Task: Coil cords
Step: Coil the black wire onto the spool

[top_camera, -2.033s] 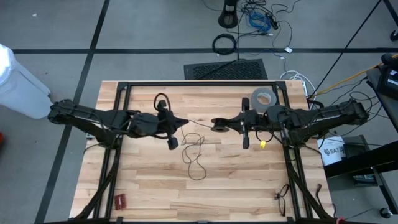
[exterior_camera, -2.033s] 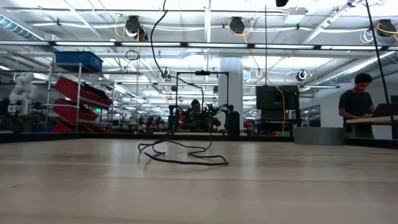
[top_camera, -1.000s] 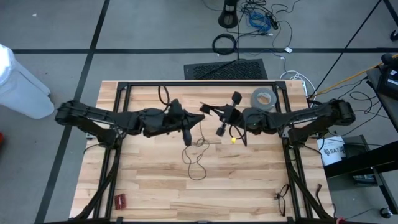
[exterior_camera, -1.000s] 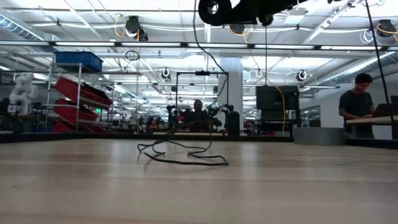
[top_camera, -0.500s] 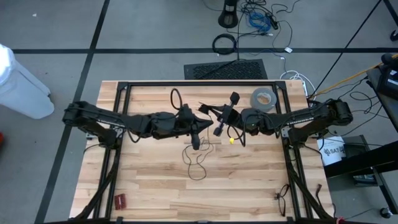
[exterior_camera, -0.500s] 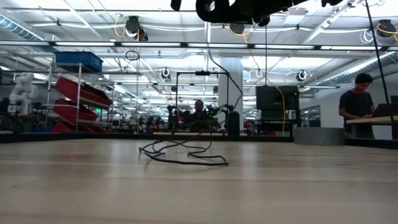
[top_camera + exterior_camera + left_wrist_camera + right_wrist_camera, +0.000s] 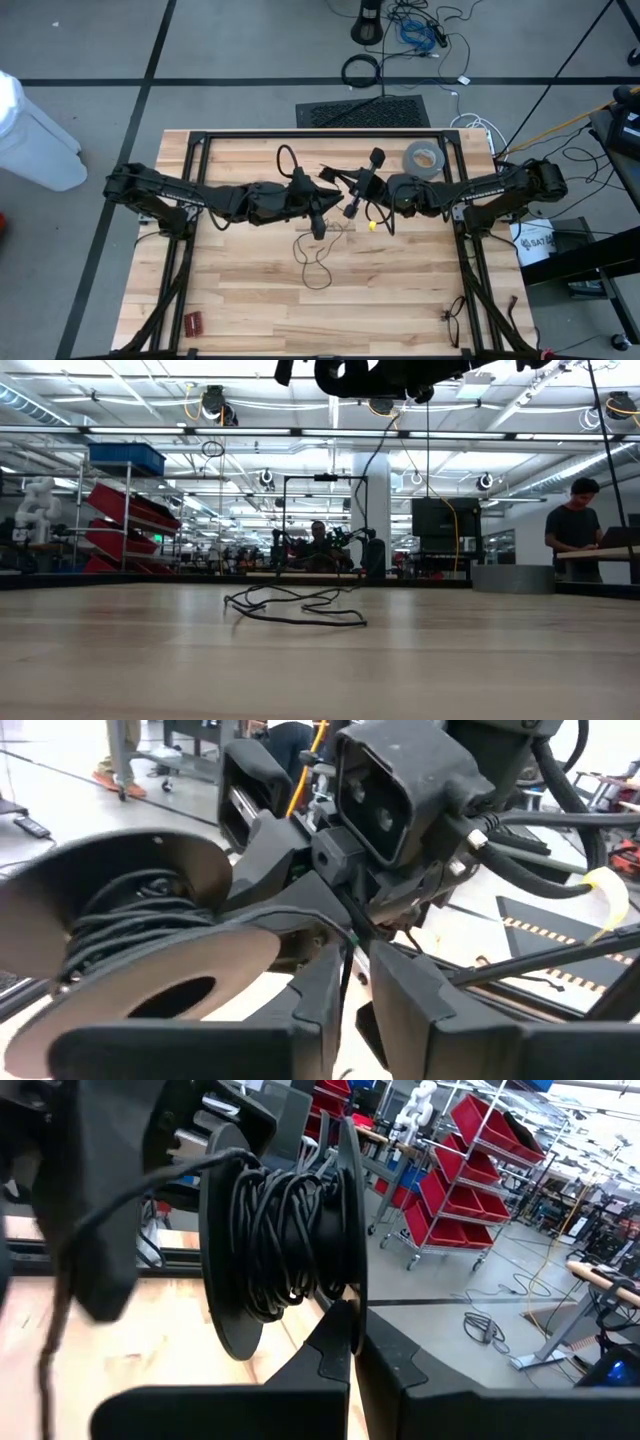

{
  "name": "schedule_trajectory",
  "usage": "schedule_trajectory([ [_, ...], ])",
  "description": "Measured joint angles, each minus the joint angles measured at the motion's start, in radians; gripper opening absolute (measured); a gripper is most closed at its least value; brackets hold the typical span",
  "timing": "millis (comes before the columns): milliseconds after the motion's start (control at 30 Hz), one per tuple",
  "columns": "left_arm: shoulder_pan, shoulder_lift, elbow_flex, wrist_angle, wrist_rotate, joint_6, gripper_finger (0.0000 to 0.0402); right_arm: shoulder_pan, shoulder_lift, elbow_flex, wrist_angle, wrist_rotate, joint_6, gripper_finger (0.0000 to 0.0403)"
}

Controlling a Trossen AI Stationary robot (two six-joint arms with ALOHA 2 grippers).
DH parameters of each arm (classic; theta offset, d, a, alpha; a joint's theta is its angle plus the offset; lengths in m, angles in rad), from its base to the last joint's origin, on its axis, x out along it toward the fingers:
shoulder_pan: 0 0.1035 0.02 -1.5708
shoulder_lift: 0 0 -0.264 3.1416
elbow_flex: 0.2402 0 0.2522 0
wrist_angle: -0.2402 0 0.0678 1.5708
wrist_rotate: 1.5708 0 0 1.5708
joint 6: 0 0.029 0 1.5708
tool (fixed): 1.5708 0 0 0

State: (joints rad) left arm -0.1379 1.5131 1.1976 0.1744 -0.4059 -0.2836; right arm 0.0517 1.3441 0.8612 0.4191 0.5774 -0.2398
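The cord is a very thin black wire. Part of it lies in loose loops (image 7: 315, 258) (image 7: 295, 610) on the wooden table. One strand (image 7: 375, 460) rises to a black spool (image 7: 280, 1230) (image 7: 130, 950) wound with more of it. My right gripper (image 7: 340, 190) (image 7: 352, 1340) is shut on that spool, high over the table's middle. My left gripper (image 7: 330, 205) (image 7: 355, 990) hangs right next to the spool with a narrow gap between its fingers. The wire (image 7: 346, 955) runs down through that gap. My left gripper has the wire (image 7: 346, 955) passing between its fingers, close to one finger (image 7: 325, 990); whether it touches, I cannot tell. My right gripper pinches the rim of one spool flange (image 7: 345, 1305) between its two fingers, coming level from the table's right. The spool hangs clear of the table.
A grey tape roll (image 7: 421, 157) lies at the table's far right. A small red object (image 7: 191, 322) sits at the near left corner and a dark tangle (image 7: 452, 315) at the near right. A person (image 7: 575, 520) stands in the room beyond the table.
My left gripper has moved toward the table's right, closer to the spool. The strand rising from the loops to the spool has shifted with it, while the loops on the table stay in place.
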Motion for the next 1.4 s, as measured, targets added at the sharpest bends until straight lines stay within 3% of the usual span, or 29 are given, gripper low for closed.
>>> schedule_trajectory([
  [267, -0.003, 0.0, 0.0, -0.008, -0.008, -0.019, 0.008, 0.0, -0.007, 0.0, 0.002, -0.01, 0.0, 0.0],
  [933, -0.038, 0.054, 0.0, -0.003, -0.013, -0.023, 0.008, 0.005, -0.092, 0.0, -0.011, -0.151, 0.08, 0.0],
  [1233, -0.115, 0.066, 0.0, -0.012, -0.014, 0.01, 0.008, 0.005, -0.157, 0.0, -0.104, -0.194, 0.12, 0.0],
  [1400, -0.144, 0.06, 0.0, -0.11, -0.041, 0.003, 0.008, 0.004, -0.216, 0.0, -0.159, -0.28, 0.167, 0.0],
])
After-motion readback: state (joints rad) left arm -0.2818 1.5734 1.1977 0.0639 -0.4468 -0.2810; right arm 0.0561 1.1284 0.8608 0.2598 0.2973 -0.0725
